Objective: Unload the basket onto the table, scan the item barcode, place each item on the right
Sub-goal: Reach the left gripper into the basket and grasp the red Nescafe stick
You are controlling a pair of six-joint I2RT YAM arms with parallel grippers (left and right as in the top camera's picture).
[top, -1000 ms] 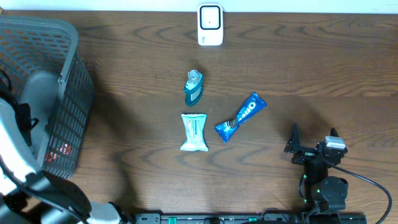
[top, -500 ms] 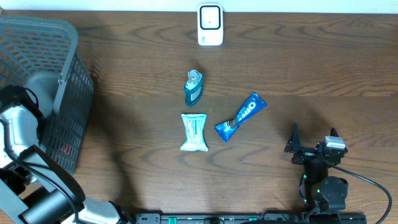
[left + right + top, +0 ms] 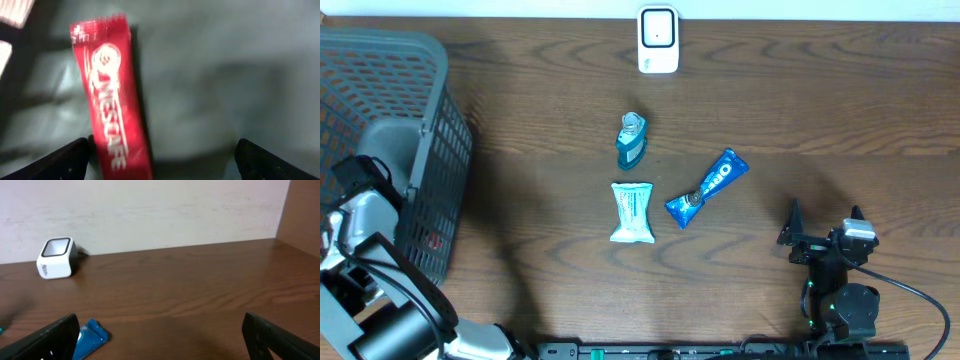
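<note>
The red shiny packet [image 3: 112,95] lies inside the grey plastic basket [image 3: 430,110] at the left edge of the brown wooden table [image 3: 540,90], and the left gripper is reaching down to grasp it. The left gripper [image 3: 162,155] above it and the right gripper [image 3: 160,325] are both wide open, holding nothing. 3 blue items [image 3: 708,187] wait mid-table for the white scanner box [image 3: 658,40].

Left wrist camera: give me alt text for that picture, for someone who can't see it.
A red snack packet with white lettering lies on the grey basket floor, blurred and slanting down toward the bottom edge. The left end effector hangs open over it, gripping nothing, with its dark jaws showing at the two lower corners.
</note>
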